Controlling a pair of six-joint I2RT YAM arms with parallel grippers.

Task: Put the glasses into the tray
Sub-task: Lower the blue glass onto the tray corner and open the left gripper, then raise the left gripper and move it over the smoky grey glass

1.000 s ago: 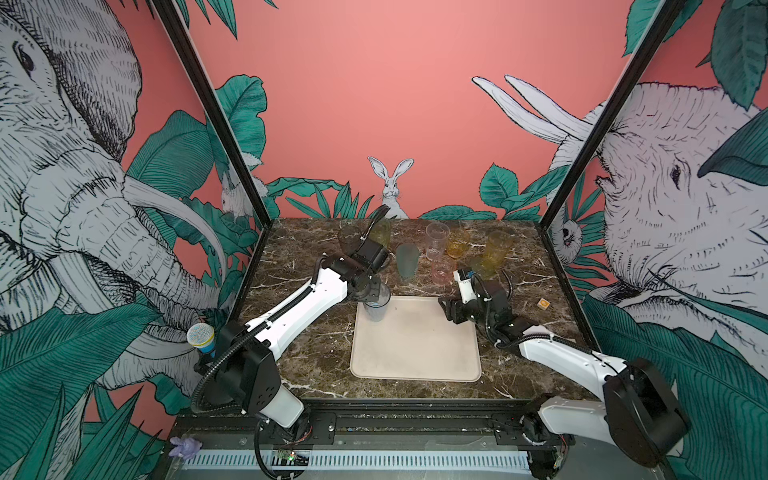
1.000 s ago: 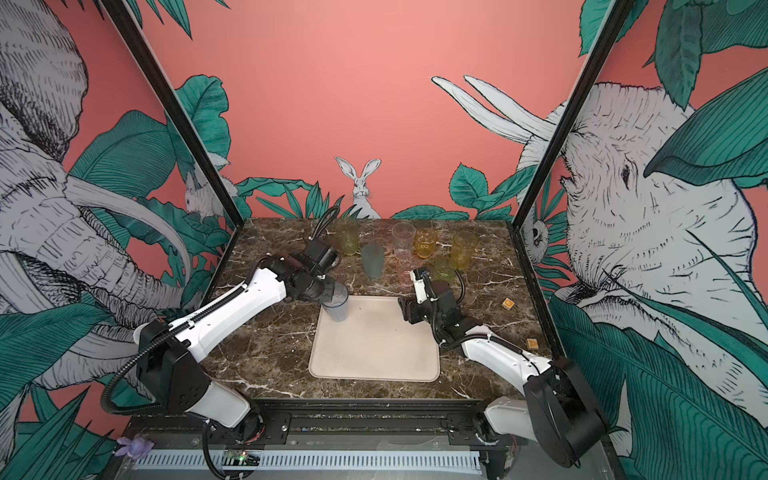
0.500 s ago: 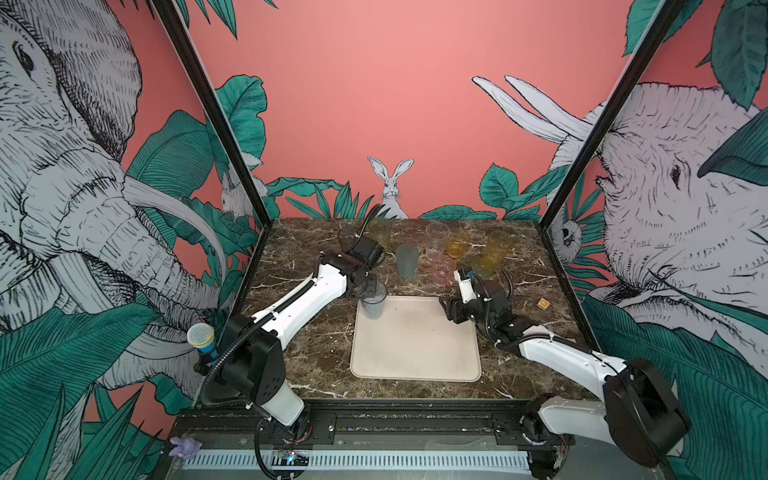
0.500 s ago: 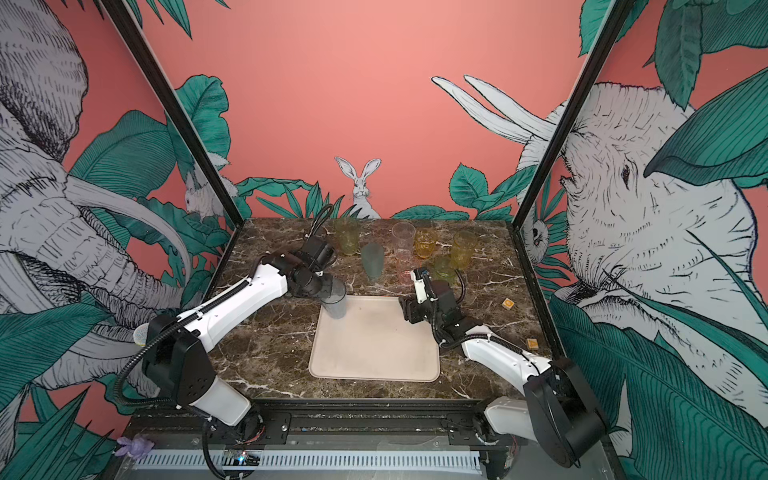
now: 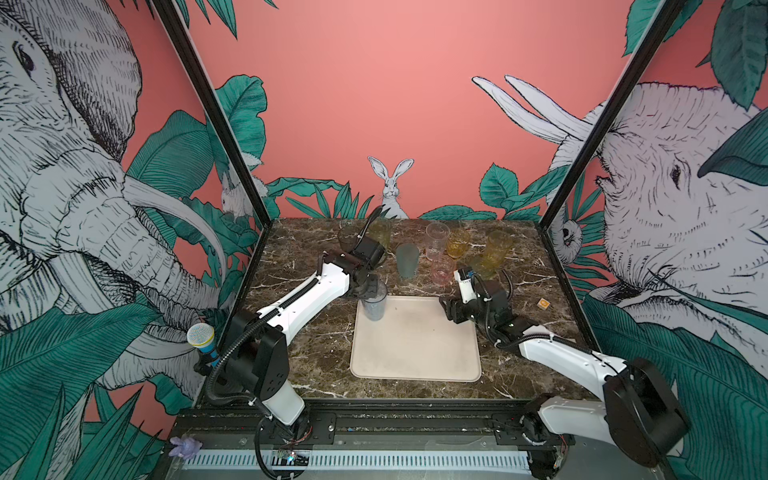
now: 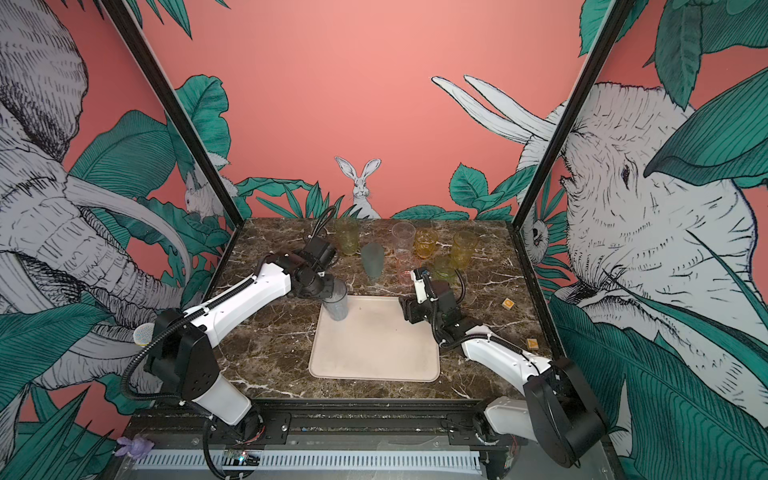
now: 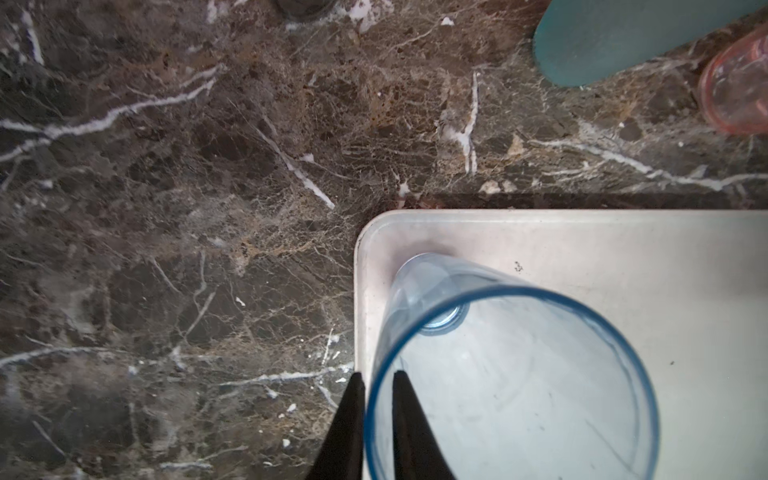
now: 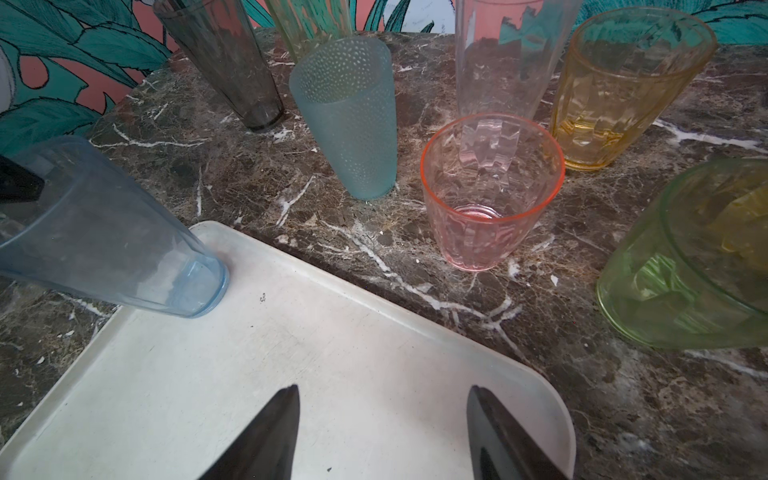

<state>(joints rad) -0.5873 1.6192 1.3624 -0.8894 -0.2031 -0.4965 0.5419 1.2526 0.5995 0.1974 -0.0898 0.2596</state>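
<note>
Left wrist camera — my left claw (image 7: 378,374) straddles the rim of the blue-grey tumbler (image 7: 432,291), one finger outside the wall, one inside; whether they pinch it I cannot tell. The glass stands on its base in a corner of the cream tray (image 7: 623,249), the far-left corner in both top views. My right claw (image 8: 382,388) hangs spread and empty over the tray's far-right corner. Behind the tray, on the marble table (image 5: 291,257), stand the teal glass (image 8: 349,124), the pink glass (image 8: 490,195) and others.
</note>
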